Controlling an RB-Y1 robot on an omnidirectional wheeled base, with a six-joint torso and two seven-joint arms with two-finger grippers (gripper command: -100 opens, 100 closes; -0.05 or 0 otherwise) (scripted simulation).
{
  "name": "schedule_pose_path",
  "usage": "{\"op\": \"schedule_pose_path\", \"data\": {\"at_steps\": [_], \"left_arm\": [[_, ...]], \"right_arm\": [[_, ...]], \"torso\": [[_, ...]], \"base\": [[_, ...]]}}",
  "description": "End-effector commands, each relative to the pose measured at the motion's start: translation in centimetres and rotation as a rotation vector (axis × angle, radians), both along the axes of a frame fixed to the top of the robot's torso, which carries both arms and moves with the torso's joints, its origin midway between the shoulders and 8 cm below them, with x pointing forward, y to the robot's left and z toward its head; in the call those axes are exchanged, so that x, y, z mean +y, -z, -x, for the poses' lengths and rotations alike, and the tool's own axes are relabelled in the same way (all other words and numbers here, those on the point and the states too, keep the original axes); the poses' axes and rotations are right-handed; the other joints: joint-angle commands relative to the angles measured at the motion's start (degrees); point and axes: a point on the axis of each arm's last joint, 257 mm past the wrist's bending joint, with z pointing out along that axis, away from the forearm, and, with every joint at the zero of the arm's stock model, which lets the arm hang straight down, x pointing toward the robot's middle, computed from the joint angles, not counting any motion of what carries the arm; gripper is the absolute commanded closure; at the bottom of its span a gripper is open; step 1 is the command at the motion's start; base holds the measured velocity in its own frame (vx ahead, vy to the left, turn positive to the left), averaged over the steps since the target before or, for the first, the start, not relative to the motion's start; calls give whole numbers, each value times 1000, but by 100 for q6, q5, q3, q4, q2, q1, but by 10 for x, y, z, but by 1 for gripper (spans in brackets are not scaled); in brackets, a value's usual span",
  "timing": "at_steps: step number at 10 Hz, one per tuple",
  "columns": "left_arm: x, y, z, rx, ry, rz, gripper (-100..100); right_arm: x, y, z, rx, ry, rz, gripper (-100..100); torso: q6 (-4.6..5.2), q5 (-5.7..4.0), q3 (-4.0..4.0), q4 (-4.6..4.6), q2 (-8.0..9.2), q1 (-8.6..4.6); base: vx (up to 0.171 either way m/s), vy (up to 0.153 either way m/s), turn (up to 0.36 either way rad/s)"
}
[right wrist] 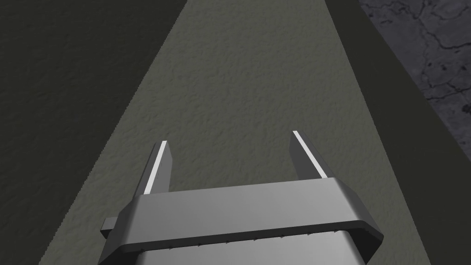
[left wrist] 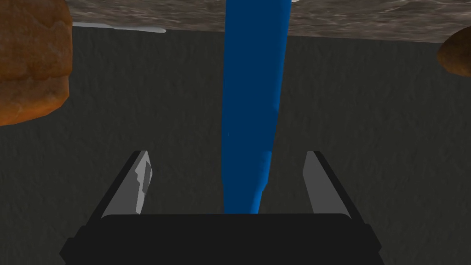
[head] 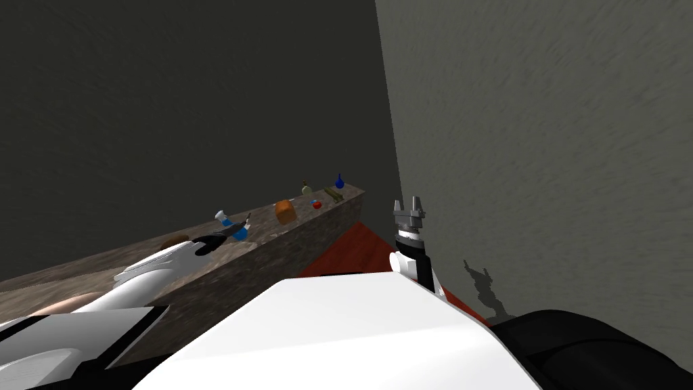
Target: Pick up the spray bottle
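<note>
The spray bottle (head: 241, 233), blue with a white head, is on the stone counter (head: 298, 237) against the dark back wall. My left gripper (head: 236, 227) reaches over the counter to it. In the left wrist view the blue body (left wrist: 253, 92) runs between the two fingers of the left gripper (left wrist: 227, 154), which is open, with a gap on each side. My right gripper (head: 407, 203) is held up beside the grey side wall, away from the counter. Its fingers are open on nothing in the right wrist view (right wrist: 229, 138).
A brown loaf (head: 285, 211) (left wrist: 32, 60) lies just past the bottle, and another brown lump (head: 174, 240) (left wrist: 455, 53) on its near side. Farther along are a red thing (head: 317, 204), a pale bottle (head: 306, 188) and a blue flask (head: 339, 181). Red floor (head: 345, 250) runs below the counter.
</note>
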Motion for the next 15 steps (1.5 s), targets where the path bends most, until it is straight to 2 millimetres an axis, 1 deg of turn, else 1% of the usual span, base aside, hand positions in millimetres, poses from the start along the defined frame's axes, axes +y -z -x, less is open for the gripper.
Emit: {"op": "schedule_pose_path", "data": {"at_steps": [1,2,4,5,6,7,8,9,10,11,12,15], "left_arm": [[10,6,11,15,-29,3,-100],[10,-6,-2,-4,-17,7,-100],[15,-10,-3,-13,-36,11,-100],[17,-8,0,-8,-43,12,-100],[24,-3,10,4,-64,15,-100],[24,-3,10,4,-64,15,-100],[33,4,24,23,-96,19,-100],[35,6,28,28,-104,20,-100],[33,4,24,23,-96,19,-100],[32,6,25,26,-93,17,-100],[33,5,25,25,-96,19,100],[33,5,25,25,-95,17,100]], "right_arm": [[0,0,0,0,0,0,0],[0,0,0,0,0,0,0],[0,0,0,0,0,0,0],[0,0,0,0,0,0,0],[0,0,0,0,0,0,0],[0,0,0,0,0,0,0],[0,0,0,0,0,0,0],[0,0,0,0,0,0,0],[0,0,0,0,0,0,0],[0,0,0,0,0,0,0],[0,0,0,0,0,0,0],[0,0,0,0,0,0,0]], "torso": [[0,0,0,0,0,0],[2,2,-7,-3,-11,6],[4,-4,13,5,23,-19],[2,-4,9,4,14,-12],[2,0,0,0,0,-2],[2,1,-6,-2,-10,4],[3,2,-9,-4,-15,6],[2,3,-10,-4,-15,6],[1,2,-8,-3,-12,5],[3,1,-7,-3,-11,4],[3,1,-7,-3,-12,3],[1,7,-5,-2,-9,12]], "base": [[8,1,6],[-90,-45,-259],[-90,-47,-81],[-10,-4,19],[11,6,0],[11,7,-1],[6,5,-4],[0,0,0],[0,0,0],[0,0,0],[1,-1,-17],[0,0,7]]}}
